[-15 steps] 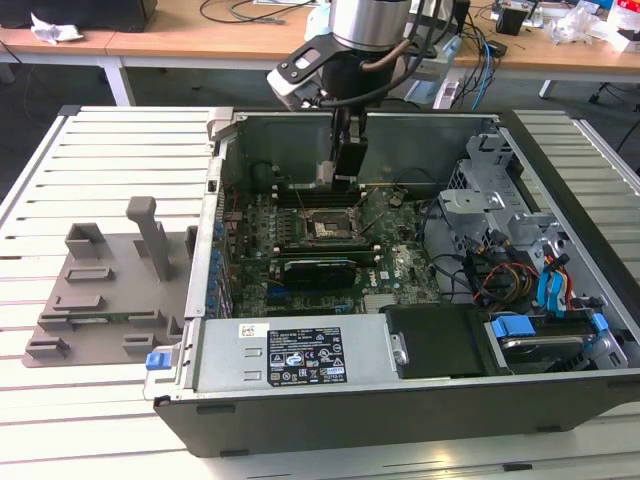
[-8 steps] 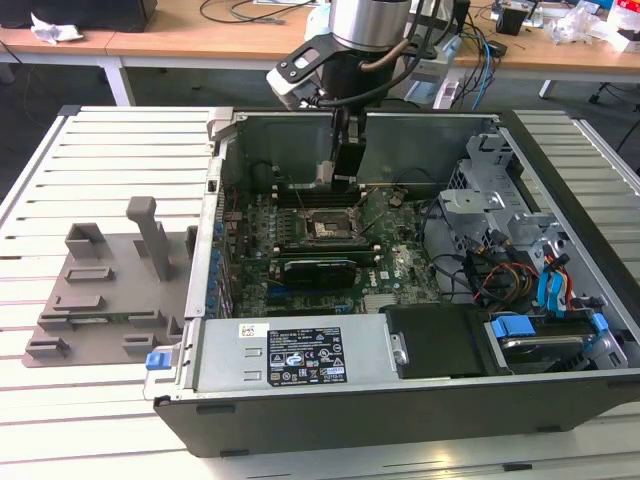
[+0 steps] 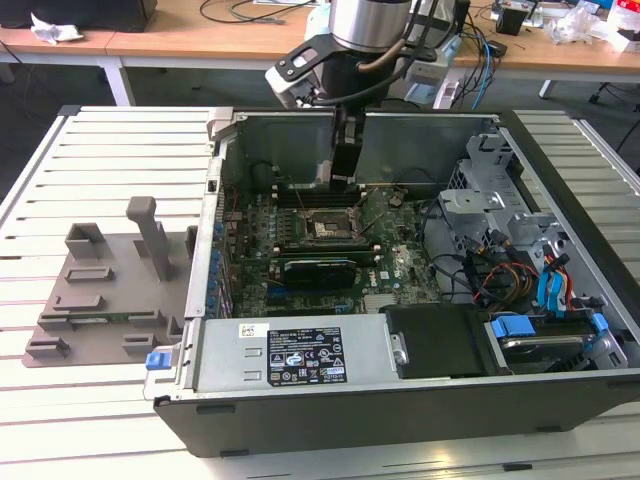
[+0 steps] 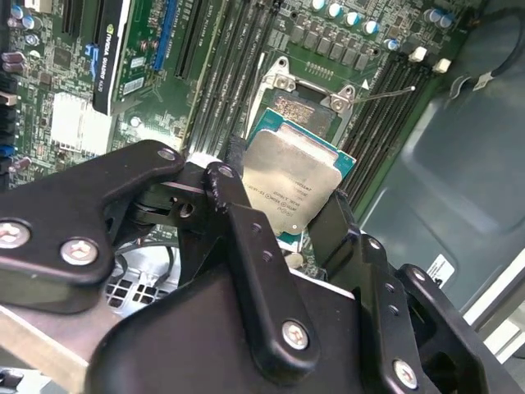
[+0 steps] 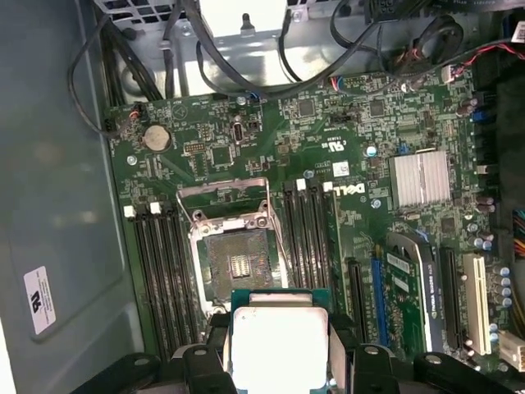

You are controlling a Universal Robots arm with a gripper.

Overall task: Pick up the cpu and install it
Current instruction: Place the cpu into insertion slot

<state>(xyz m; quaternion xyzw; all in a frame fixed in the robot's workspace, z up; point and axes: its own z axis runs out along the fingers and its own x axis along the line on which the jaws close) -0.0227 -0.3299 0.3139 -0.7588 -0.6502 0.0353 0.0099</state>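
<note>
My gripper (image 4: 289,201) is shut on the cpu (image 4: 294,182), a flat square chip with a silver metal top and a thin green rim; the black fingers (image 4: 232,215) clamp it on two opposite edges. The same cpu (image 5: 280,345) hangs just short of the open socket (image 5: 235,261) on the green motherboard (image 5: 328,164), whose metal retention frame is lifted open. In the exterior view the gripper (image 3: 345,172) reaches down inside the open computer case (image 3: 400,370), a little above the socket (image 3: 327,228).
Rows of black memory slots (image 5: 156,271) flank the socket. A graphics card (image 3: 320,268) lies in front of the socket in the exterior view; a drive cage (image 3: 490,190) and bundled cables (image 3: 500,280) crowd the case's right. A grey plastic fixture (image 3: 110,290) rests on the slatted table (image 3: 60,440) at the exterior view's left.
</note>
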